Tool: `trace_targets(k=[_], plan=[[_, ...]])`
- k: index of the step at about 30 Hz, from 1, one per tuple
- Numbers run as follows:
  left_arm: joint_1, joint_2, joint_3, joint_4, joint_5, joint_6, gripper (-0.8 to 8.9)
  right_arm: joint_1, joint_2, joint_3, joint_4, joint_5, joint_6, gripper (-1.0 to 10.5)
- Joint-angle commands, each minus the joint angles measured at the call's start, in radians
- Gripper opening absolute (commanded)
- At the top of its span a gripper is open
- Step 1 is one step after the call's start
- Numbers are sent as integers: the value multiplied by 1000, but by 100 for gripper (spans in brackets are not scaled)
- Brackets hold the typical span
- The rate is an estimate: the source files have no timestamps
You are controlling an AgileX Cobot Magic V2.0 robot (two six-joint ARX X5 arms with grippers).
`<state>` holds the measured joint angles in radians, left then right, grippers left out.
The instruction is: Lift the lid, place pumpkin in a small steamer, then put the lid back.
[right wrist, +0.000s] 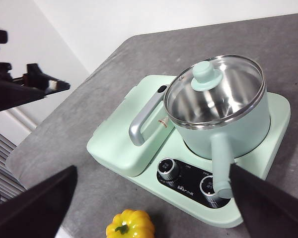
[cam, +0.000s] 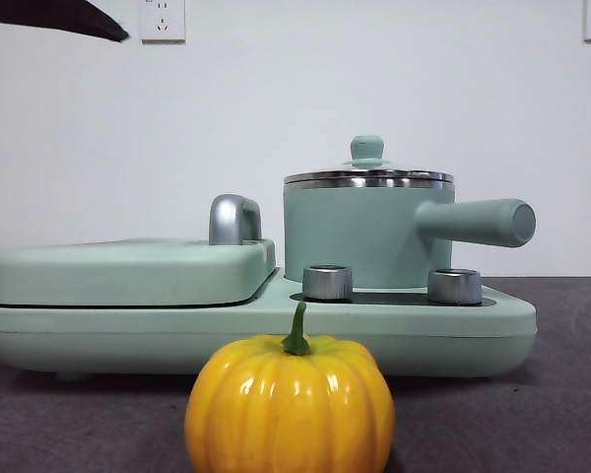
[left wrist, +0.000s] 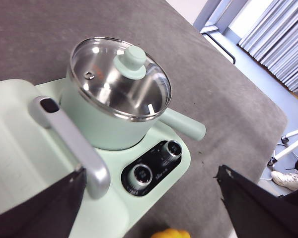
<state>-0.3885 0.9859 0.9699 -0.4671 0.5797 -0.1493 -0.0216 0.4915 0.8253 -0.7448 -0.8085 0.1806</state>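
The lid [cam: 367,175], glass with a steel rim and a mint-green knob, sits closed on the small steamer [cam: 360,236], whose thick handle points right. The same lid [left wrist: 120,77] [right wrist: 214,90] and steamer [left wrist: 97,126] [right wrist: 233,131] appear in both wrist views. In front of the appliance the yellow-orange pumpkin [cam: 289,406] [right wrist: 130,224] stands upright on the table; only its edge [left wrist: 172,233] shows in the left wrist view. My left gripper [left wrist: 151,172] and right gripper [right wrist: 153,169] hang high above the appliance, both open and empty.
The steamer stands on a long mint-green base [cam: 276,330] with two silver dials [cam: 327,282]. A flat rectangular cover [cam: 128,271] with a chrome handle [cam: 234,219] fills the base's left half. A black arm tip [cam: 64,18] shows at the top left. Grey table surrounds the appliance.
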Motion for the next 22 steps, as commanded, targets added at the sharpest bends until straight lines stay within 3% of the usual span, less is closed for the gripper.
trace_targets(k=[1, 11, 16, 22], plan=[[-26, 62, 77, 25, 4, 7, 449, 0, 3, 14, 7, 0, -9, 511], [-146, 383, 405, -16, -68, 99, 469, 0, 3, 14, 7, 0, -8, 511], [-213, 552, 573, -82, -195, 199, 469, 0, 3, 14, 7, 0, -5, 511], [-276, 692, 657, -54, -362, 214, 468, 0, 3, 14, 8, 0, -5, 511]])
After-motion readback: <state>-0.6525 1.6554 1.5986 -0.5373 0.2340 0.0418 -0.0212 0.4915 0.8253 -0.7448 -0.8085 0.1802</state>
